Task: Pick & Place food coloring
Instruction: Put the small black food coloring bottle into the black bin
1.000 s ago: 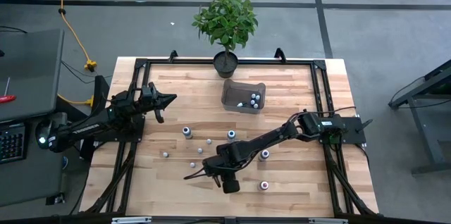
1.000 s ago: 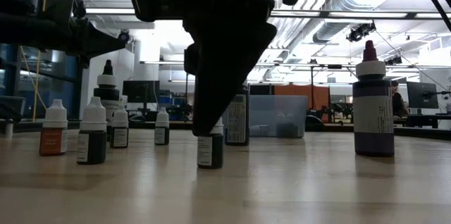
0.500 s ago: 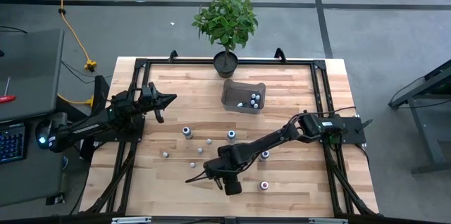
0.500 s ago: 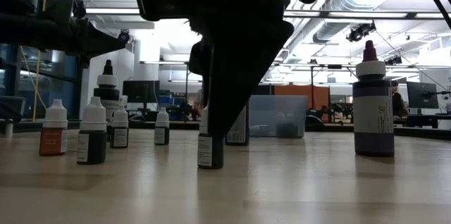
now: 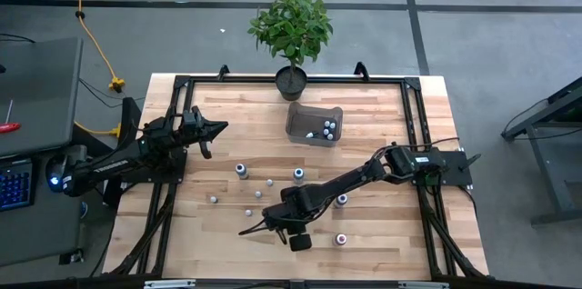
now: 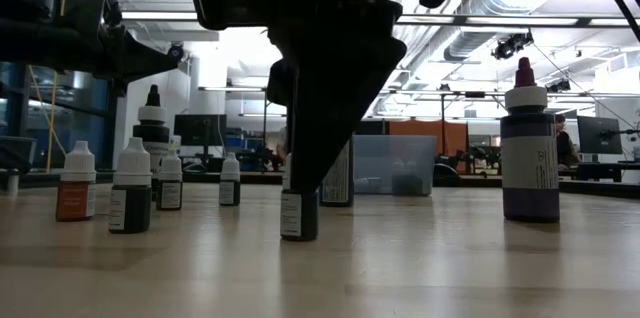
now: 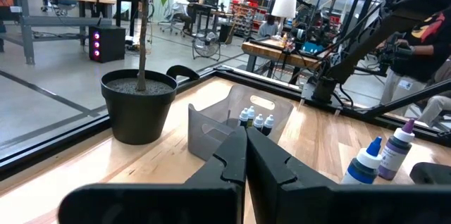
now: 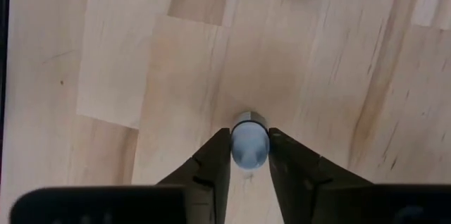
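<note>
A small food coloring bottle point(image 6: 298, 215) with a pale blue cap point(image 8: 249, 146) stands upright on the wooden table, near its front middle. My right gripper point(image 8: 249, 134) comes down over it, shut on the cap; in the high view the gripper point(image 5: 277, 223) hides the bottle. Several more bottles stand around it: point(image 5: 241, 171), point(image 5: 298, 174), point(image 5: 341, 200), point(image 5: 341, 239). A clear bin point(image 5: 315, 124) at the far middle has a few bottles inside. My left gripper point(image 5: 218, 127) hangs shut over the table's left side, touching nothing. My right gripper pinches the bottle's cap point(image 8: 249, 155) between its two fingers point(image 8: 215, 155), one on each side. The fingers come steeply from above, pointing down. The bottle stands upright with its base on the table point(image 6: 298, 236).
A potted plant point(image 5: 291, 30) stands at the far edge behind the bin. A taller purple bottle point(image 6: 529, 158) stands close to the low camera. A black frame point(image 5: 182, 84) runs round the table. Bare wood lies along the near edge point(image 5: 391, 253).
My right gripper's fingers have shifted slightly about the bottle's top, seen in the low view. The bottle has stayed standing in the same place.
</note>
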Tool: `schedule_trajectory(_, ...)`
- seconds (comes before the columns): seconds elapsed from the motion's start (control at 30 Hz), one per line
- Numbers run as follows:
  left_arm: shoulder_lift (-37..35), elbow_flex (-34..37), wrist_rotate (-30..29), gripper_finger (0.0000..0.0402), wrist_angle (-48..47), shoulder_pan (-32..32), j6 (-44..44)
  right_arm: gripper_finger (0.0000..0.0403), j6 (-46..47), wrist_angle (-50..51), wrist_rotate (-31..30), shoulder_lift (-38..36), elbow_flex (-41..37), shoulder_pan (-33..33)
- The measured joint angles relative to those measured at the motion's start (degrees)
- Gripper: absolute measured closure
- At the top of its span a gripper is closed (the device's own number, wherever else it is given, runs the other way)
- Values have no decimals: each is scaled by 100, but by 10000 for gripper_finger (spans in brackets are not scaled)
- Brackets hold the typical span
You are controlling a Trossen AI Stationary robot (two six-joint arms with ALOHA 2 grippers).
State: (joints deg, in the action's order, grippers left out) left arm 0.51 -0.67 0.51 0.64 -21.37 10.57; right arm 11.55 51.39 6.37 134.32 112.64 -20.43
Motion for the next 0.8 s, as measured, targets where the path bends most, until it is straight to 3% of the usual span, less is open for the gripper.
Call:
schedule_trajectory(0.4,0,0,-2,401,0,2,2,333,45,209,-19,-2,187,19)
schedule_trajectory(0.8,-2,0,-2,401,0,1,0,338,343,1972,-467,-2,1923,261)
